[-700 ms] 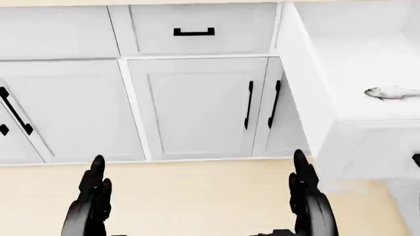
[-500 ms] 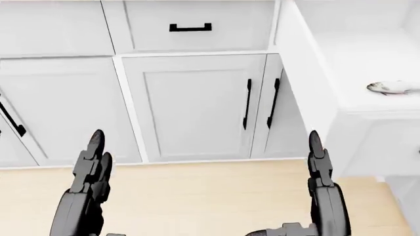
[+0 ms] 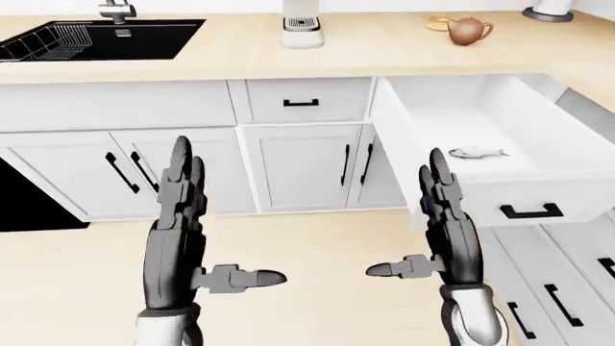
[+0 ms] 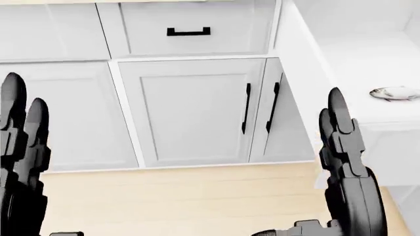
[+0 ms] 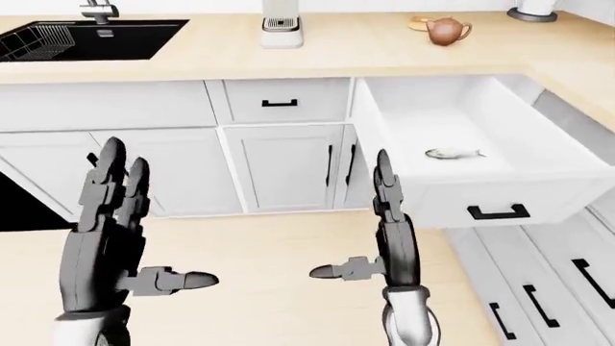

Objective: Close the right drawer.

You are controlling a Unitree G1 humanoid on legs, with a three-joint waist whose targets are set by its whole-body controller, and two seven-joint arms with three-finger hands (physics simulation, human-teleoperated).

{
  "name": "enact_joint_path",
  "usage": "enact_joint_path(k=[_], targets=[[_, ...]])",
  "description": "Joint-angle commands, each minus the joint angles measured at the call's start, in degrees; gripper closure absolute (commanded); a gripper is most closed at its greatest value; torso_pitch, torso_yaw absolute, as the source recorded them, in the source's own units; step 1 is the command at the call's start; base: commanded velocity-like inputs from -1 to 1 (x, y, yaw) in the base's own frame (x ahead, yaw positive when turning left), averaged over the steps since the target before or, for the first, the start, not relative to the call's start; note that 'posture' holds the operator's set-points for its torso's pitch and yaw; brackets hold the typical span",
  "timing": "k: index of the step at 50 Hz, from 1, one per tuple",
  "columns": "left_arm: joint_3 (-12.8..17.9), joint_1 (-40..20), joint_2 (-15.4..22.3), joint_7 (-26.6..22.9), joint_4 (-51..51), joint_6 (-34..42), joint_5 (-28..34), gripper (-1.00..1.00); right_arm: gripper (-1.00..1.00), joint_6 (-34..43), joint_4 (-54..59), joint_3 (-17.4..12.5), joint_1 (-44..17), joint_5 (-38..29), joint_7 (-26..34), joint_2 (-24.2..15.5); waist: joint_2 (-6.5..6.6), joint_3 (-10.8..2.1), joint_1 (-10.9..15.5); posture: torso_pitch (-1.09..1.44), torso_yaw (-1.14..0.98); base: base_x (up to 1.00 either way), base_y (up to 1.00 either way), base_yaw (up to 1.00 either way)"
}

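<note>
Robot hand upright, fingers straight

Fish in open drawer (upper right)

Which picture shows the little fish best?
The right-eye view: the fish lies whole inside the open drawer, clear of both hands. The left-eye view shows it nearly the same. The head view catches it only at its right edge.

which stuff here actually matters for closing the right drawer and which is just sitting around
For the job: open right drawer, its black handle, right hand, left hand, both open and clear of it.

Lying about: fish inside the drawer, teapot, sink, closed middle drawer.
</note>
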Motion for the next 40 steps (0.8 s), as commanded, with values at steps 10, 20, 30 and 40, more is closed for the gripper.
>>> enact_joint_path(k=[10, 20, 30, 40], targets=[[1.0, 3.1, -1.5, -1.5, -16.5, -5.8, -3.8, -1.0, -1.0, -9.2, -17.7, -1.3, 3.9, 1.7, -0.6, 1.5, 0.02, 0.03, 0.0, 0.0, 0.0, 0.0, 0.0, 0.0], [0.3, 8.7, 4.8, 4.3, -18.0, -19.2, -6.6, -1.0, -1.0, -9.2, -27.3, -3.2, 5.9, 3.8, 0.1, 2.7, 0.08, 0.38, 0.0, 0.0, 0.0, 0.0, 0.0, 0.0], [0.4, 9.0, 6.8, 6.5, -18.0, -20.1, -6.9, -1.0, -1.0, -6.8, -35.1, -3.3, 7.1, 3.3, 0.5, 3.9, 0.38, 0.52, 0.0, 0.0, 0.0, 0.0, 0.0, 0.0], [0.0, 9.3, 6.5, 6.5, -18.0, -20.2, -6.4, -1.0, -1.0, -6.5, -34.0, -2.0, 6.8, 3.7, 0.7, 3.4, 0.48, 0.38, 0.0, 0.0, 0.0, 0.0, 0.0, 0.0]])
